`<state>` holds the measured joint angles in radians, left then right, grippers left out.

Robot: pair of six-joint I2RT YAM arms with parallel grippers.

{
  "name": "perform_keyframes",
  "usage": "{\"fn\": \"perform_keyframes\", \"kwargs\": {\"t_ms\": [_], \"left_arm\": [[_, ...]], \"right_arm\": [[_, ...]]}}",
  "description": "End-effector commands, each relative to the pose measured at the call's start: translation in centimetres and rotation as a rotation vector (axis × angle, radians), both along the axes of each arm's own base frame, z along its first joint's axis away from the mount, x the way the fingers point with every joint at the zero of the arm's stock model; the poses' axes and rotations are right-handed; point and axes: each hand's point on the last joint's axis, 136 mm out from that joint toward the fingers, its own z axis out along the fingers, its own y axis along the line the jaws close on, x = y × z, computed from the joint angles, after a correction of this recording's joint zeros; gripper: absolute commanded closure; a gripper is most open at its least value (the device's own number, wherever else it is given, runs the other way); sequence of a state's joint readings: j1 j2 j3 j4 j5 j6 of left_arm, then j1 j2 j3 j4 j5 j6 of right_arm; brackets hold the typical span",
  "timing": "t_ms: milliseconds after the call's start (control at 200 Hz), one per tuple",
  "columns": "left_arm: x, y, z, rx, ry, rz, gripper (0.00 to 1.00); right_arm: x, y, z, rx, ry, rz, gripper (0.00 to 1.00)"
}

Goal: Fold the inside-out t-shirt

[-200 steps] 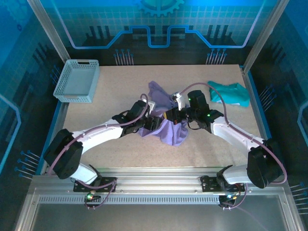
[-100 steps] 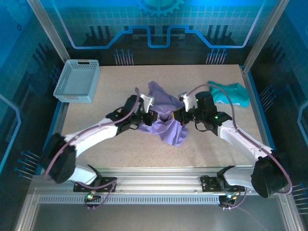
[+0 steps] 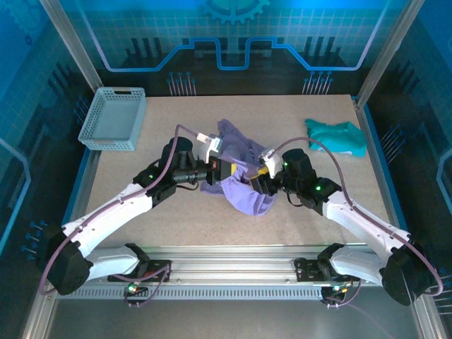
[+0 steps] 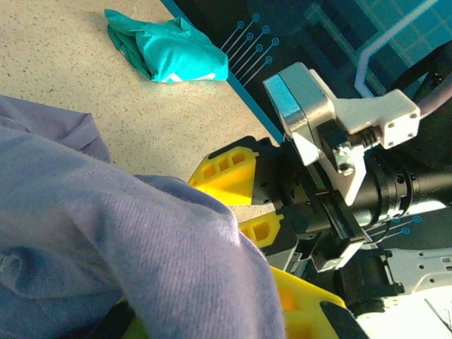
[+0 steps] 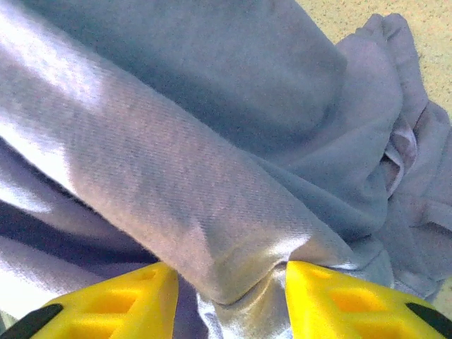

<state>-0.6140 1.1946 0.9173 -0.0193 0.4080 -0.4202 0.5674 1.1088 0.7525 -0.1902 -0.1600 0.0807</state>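
Left side first: the left gripper (image 3: 223, 169) is clamped fully shut, and in its wrist view the lavender-purple soft thin t-shirt (image 3: 247, 196) is draped right over its yellow fingers, so a pinch of that fabric is judged to be held.

The shirt itself is bunched in a crumpled heap on the speckled beige table (image 3: 212, 229), sitting directly between the two sets of jaws. It lies just to the right of the left jaws and just to the left of the right ones. Its long axis is seen running from the far side toward the near edge, roughly across the line between the grippers. Both arms are touching it, so neither can really be called nearer.

The right gripper (image 5: 233, 282) is parted about halfway. A thick fold of the shirt is lying in the gap between its yellow fingers but isn't being squeezed. Well off to the far right of those jaws, the small crumpled teal-green garment (image 3: 337, 136) is left alone.

Compared with a second ago, the roles are swapped. Back then the left jaws were open and the right ones closed on the cloth. The grippers are still about as far apart now as they were then.
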Motion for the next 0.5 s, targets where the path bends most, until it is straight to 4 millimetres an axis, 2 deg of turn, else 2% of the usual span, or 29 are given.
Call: {"fn": "perform_keyframes", "kwargs": {"t_ms": [0, 100, 200, 235, 250, 285, 330, 410, 490], "left_arm": [[-0.7, 0.0, 0.5, -0.016, 0.009, -0.031, 1.0], [-0.9, 0.0, 0.4, -0.014, 0.009, -0.039, 1.0], [-1.0, 0.2, 0.2, -0.002, 0.004, -0.036, 1.0], [-0.9, 0.4, 0.1, 0.008, -0.002, -0.025, 1.0], [-0.7, 0.6, 0.1, 0.014, -0.007, -0.012, 1.0], [-0.3, 1.2, 0.0, 0.031, -0.015, 0.026, 1.0], [0.5, 2.4, -0.3, 0.051, -0.031, 0.09, 1.0], [1.7, 4.3, -1.4, 0.104, -0.053, 0.186, 1.0], [3.2, 6.1, -2.9, 0.206, -0.075, 0.292, 1.0]], "right_arm": [[0.0, 1.4, 0.2, -0.008, -0.049, 0.058, 0.51], [0.8, 2.3, -0.1, -0.033, -0.056, 0.06, 0.42], [2.5, 3.7, 0.5, -0.021, -0.066, 0.058, 0.4], [3.0, 4.1, 0.0, -0.027, -0.05, 0.057, 0.49], [3.5, 4.5, 0.8, -0.017, -0.056, 0.057, 0.56], [3.9, 4.8, 0.9, -0.006, -0.026, 0.066, 0.7], [3.8, 4.8, 1.3, 0.025, 0.014, 0.088, 0.81], [2.1, 4.6, 3.6, 0.159, 0.054, 0.171, 0.94], [-0.3, 5.0, 6.8, 0.331, 0.09, 0.296, 1.0]]}}
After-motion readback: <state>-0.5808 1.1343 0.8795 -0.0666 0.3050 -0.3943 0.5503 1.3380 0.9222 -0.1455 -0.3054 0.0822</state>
